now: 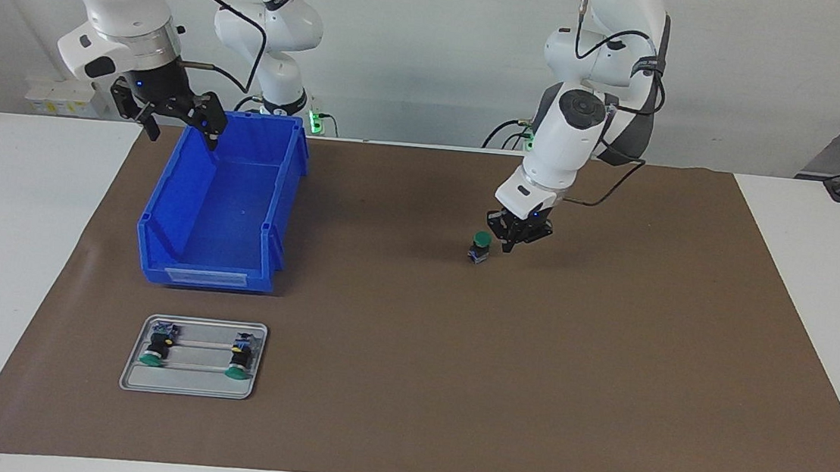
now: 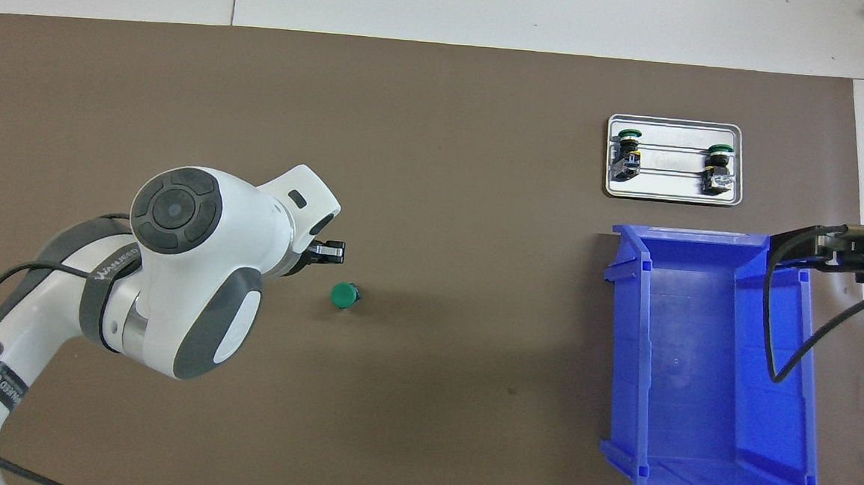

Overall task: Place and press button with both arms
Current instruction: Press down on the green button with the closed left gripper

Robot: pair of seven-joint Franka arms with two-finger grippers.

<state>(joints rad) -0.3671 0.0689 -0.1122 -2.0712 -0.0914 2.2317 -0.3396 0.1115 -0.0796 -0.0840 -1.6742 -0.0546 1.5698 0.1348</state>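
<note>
One button (image 1: 480,246) with a green cap stands upright on the brown mat (image 1: 409,357) near the table's middle; it also shows in the overhead view (image 2: 343,295). My left gripper (image 1: 514,240) hangs low just beside this button, toward the left arm's end, open and not touching it; it also shows in the overhead view (image 2: 330,251). My right gripper (image 1: 172,119) is open and empty, raised over the rim of the blue bin (image 1: 288,179) at its end farther from the robots; it also shows in the overhead view (image 2: 833,248).
The blue bin (image 2: 624,344) is empty and stands toward the right arm's end. A small grey tray (image 1: 190,387) lies farther from the robots than the bin, holding two more buttons (image 1: 156,346) (image 1: 241,353) on their sides.
</note>
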